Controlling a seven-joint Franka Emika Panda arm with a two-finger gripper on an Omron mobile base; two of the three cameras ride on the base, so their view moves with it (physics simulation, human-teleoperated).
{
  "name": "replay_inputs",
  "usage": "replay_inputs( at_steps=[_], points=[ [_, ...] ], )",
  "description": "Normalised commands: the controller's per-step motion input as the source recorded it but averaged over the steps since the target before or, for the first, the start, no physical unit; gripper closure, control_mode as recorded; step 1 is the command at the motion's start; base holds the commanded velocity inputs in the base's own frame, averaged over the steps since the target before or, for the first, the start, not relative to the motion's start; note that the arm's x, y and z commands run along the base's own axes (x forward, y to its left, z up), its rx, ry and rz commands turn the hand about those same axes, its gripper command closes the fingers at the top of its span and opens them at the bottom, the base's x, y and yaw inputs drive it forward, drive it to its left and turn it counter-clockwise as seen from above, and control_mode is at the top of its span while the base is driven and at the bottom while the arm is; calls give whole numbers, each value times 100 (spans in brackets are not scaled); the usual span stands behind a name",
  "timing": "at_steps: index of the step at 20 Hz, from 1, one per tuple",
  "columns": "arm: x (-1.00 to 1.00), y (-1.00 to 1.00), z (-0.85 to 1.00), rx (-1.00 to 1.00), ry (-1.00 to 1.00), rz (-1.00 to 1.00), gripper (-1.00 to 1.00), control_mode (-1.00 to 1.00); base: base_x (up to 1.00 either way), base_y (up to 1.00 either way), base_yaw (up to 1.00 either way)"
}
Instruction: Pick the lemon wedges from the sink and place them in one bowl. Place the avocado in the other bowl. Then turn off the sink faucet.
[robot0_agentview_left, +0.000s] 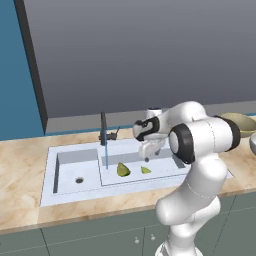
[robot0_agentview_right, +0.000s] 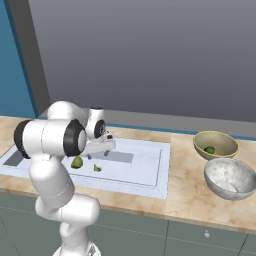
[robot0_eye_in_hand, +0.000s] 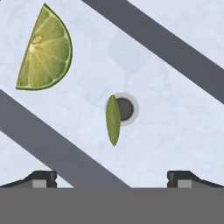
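Two lemon wedges lie in the long basin of the sink (robot0_agentview_left: 165, 167): the larger wedge (robot0_agentview_left: 123, 170) (robot0_agentview_right: 76, 162) (robot0_eye_in_hand: 46, 52) and the small pale one (robot0_agentview_left: 145, 170) (robot0_agentview_right: 97, 168) (robot0_eye_in_hand: 113, 119), which rests on edge beside the drain hole (robot0_eye_in_hand: 125, 109). My gripper (robot0_agentview_left: 148, 156) (robot0_agentview_right: 92, 154) (robot0_eye_in_hand: 112, 179) hangs open above the small wedge, nothing between its fingers. The avocado (robot0_agentview_right: 210, 149) sits in the tan bowl (robot0_agentview_right: 216, 137). A blue stream of water (robot0_agentview_left: 106, 159) runs from the dark faucet (robot0_agentview_left: 103, 128).
A grey bowl (robot0_agentview_right: 230, 177) stands on the counter in front of the tan bowl (robot0_agentview_left: 240, 122), right of the sink (robot0_agentview_right: 150, 165). The small square basin (robot0_agentview_left: 77, 172) lies to the left. A grey wall rises behind the counter.
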Motion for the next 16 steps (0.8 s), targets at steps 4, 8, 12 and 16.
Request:
replay_inputs(
  at_steps=[4,8,12,16],
  points=[
    [0,21,-24,0,0,2,-100,-100,0,0,0],
    [0,10,-24,0,0,0,-100,-100,0,0,0],
    [0,2,-22,0,0,0,-100,-100,0,0,0],
    [1,0,-22,0,0,0,-100,-100,0,0,0]
  ],
)
